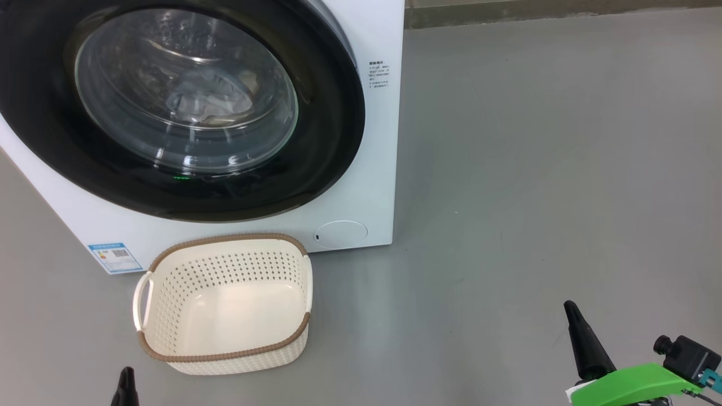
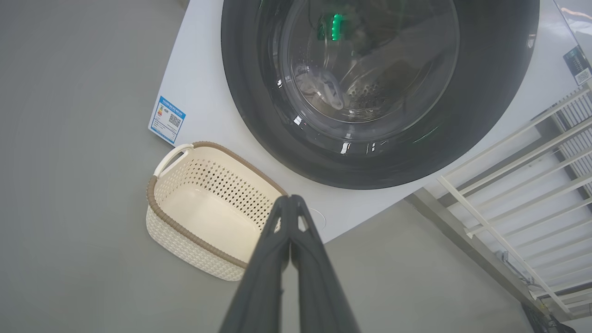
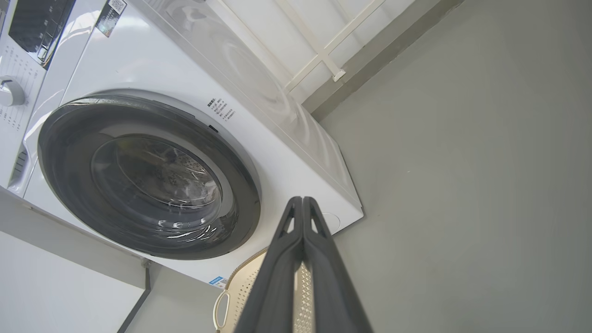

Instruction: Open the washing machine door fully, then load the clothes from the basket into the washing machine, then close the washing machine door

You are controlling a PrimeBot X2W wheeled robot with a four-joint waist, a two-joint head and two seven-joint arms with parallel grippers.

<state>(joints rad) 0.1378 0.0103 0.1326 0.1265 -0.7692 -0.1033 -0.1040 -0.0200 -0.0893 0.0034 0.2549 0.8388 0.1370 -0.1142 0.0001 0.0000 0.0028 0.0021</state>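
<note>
- Grey floor (image 1: 536,169), white washing machine (image 1: 378,169) at 11 o'clock in the head view, white railing (image 2: 532,185) beside it in the left wrist view.
- washing machine door (image 1: 333,129) sits flush against the front panel, and we see no gap round the black rim, so it reads as closed.
- clothes (image 1: 208,101) are inside the drum, seen through the glass bowl as pale crumpled fabric low in the centre.
- basket (image 1: 225,356) is on the floor just in front of the machine at 6 o'clock from the door, upright, with nothing in it.
- left gripper (image 1: 127,373) has its fingers pressed together, holding nothing and hanging clear of the floor, with the basket at 1 o'clock just beyond the tips.
- right gripper (image 1: 571,310) also has its fingers together and holds nothing. It is well apart from everything, with the door at 10 o'clock.
- We judge all three steps done: door shut, load in, basket bare.
- If a latch check push is wanted, the left arm is nearer, with the door face straight up at 12 to 1 o'clock past the basket.
- We can't tell the hinge or latch side from these views.
</note>
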